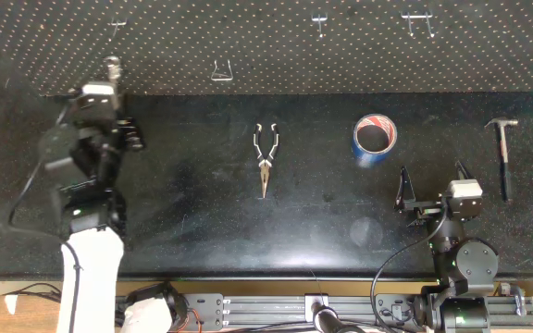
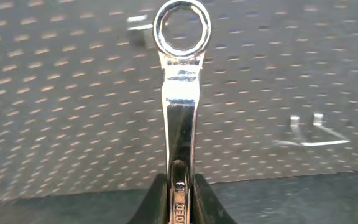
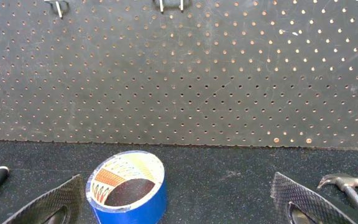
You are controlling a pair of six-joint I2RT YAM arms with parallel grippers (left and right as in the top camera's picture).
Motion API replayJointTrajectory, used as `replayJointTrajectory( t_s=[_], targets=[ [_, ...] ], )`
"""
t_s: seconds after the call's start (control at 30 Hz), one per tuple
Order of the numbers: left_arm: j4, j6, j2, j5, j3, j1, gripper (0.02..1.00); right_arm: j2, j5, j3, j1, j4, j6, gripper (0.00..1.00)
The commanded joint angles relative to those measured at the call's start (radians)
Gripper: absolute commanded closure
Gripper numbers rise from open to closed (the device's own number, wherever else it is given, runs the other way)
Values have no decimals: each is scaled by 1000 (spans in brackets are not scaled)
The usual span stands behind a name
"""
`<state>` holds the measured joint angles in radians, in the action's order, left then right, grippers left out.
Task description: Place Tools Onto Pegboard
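Observation:
My left gripper [image 2: 179, 202] is shut on a shiny metal wrench [image 2: 180, 106], holding it by the shaft with its ring end pointing at the pegboard [image 2: 55, 93]. In the top view the left gripper [image 1: 111, 81] is at the board's foot on the far left, the wrench's [image 1: 112, 67] ring end showing there. Needle-nose pliers [image 1: 266, 153] lie mid-table. A blue tape roll [image 1: 374, 138] sits right of them, and a hammer [image 1: 503, 153] lies at the far right. My right gripper [image 1: 430, 181] rests open near its base, facing the tape roll [image 3: 127, 186].
Metal hooks stick out of the pegboard: one [image 1: 221, 71] low near the left gripper, others [image 1: 319, 20] [image 1: 418, 20] higher to the right. A hook [image 2: 309, 134] also shows beside the wrench in the left wrist view. The black tabletop [image 1: 192, 203] between tools is bare.

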<state>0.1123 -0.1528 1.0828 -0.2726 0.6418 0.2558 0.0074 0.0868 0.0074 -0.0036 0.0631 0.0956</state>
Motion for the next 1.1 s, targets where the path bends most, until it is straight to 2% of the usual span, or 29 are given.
replayJointTrajectory(
  t_s=[0.03, 0.13, 0.43, 0.73, 0.97, 1.1],
  targets=[
    [61, 26, 30, 168, 6, -121, 991, -6, -1, -3, -2, 4, -7, 25],
    [143, 25, 82, 240, 6, -118, 993, -6, -1, -3, -2, 4, -7, 25],
    [234, 26, 160, 316, 7, -118, 993, -6, -1, -3, -2, 4, -7, 25],
    [267, 45, 185, 319, 50, -117, 991, -6, -1, -3, -2, 4, -7, 25],
    [266, 90, 205, 320, 68, -72, 991, -6, -1, -3, -2, 4, -7, 25],
    [259, 93, 225, 259, 68, -73, 991, -6, -1, -3, -2, 4, -7, 25]
  ],
)
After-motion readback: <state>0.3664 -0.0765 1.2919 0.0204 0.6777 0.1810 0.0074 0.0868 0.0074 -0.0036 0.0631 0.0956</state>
